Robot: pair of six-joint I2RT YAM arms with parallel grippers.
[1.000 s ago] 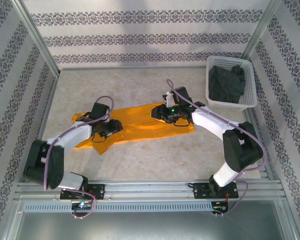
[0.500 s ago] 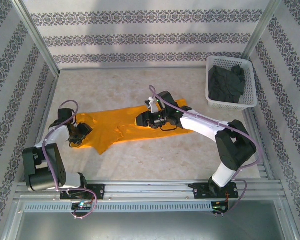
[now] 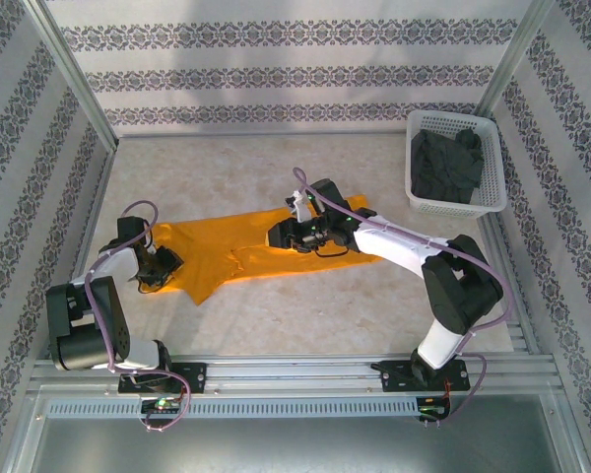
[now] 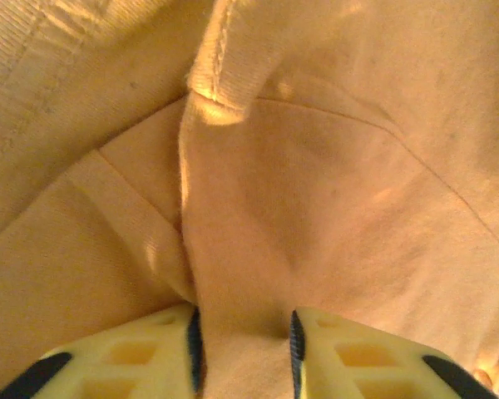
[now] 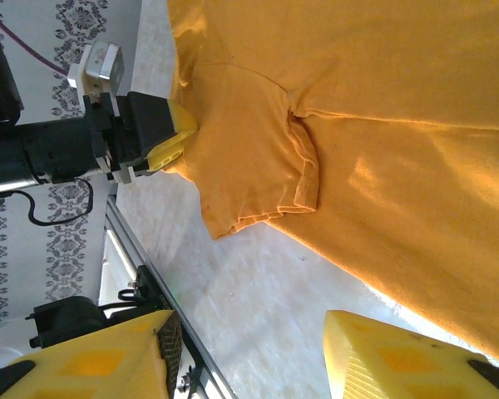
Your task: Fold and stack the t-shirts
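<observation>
Seen from above: an orange shirt [image 3: 266, 251] laid lengthwise across the middle of the table [image 3: 325, 325], mostly flat, rumpled toward the left.

At the shirt's left end, the left pincer [image 3: 163, 264], down low on the cloth. From its own wrist camera: closing on a raised pleat of orange fabric, between both yellow fingers [image 4: 133, 357]. Probably closing this way to anchor that end or draw it taut for smoothing.

Over the shirt's middle, near the far edge, the right pincer [image 3: 281, 236]. From its wrist camera: fingers [image 5: 399, 362] partly open, nothing between them, above bare table just beside the hem. Below it, a short sleeve [image 5: 249, 158] doubled over on itself. Likely poised to choose a fresh hold, not pulling anything.

Well apart, at the far right corner: a white basket [image 3: 492, 202] with a crumpled grey shirt [image 3: 445, 166] inside, untouched.

Judged stage: flattening the first shirt; already folded lengthwise, nothing stacked. Some risk of bunching rather than smoothing if tugged from one end alone.
</observation>
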